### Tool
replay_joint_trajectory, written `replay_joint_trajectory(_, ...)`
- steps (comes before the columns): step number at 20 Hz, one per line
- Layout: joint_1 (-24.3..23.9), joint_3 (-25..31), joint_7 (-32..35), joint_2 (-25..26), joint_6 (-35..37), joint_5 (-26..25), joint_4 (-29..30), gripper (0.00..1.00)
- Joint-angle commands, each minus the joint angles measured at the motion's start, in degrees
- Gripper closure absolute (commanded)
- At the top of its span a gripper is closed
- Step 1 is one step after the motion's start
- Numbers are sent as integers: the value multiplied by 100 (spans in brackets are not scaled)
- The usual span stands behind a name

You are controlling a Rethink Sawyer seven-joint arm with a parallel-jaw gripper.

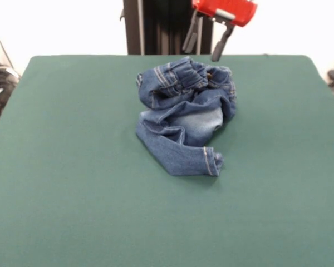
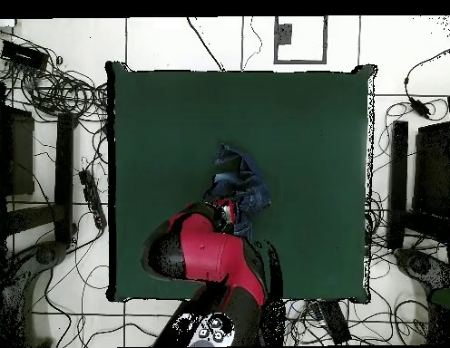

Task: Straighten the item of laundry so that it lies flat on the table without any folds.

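Note:
The jeans (image 1: 183, 117) lie crumpled in a heap on the far middle of the green table (image 1: 72, 167). The waistband is bunched at the far end and one leg with its cuff is folded toward the near side. My gripper (image 1: 201, 54) hangs just above the heap's far edge, open and empty, with its dark fingers (image 1: 222, 41) apart. In the overhead view the jeans (image 2: 242, 181) show on the table (image 2: 301, 118), and my red arm (image 2: 210, 249) covers their far part and hides the gripper.
The black pedestal (image 1: 156, 25) stands behind the table's far edge. Cables (image 2: 70, 91) and black equipment (image 2: 15, 149) lie on the floor to both sides of the table.

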Motion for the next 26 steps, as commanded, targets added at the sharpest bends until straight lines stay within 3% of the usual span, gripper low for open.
replay_joint_trajectory(1,421,-125,1111,387,134,-54,-134,0)
replay_joint_trajectory(8,234,-29,832,478,481,-65,-411,0)
replay_joint_trajectory(14,105,218,931,508,70,-55,-168,0)
replay_joint_trajectory(26,-420,1012,932,214,-23,-9,539,0)
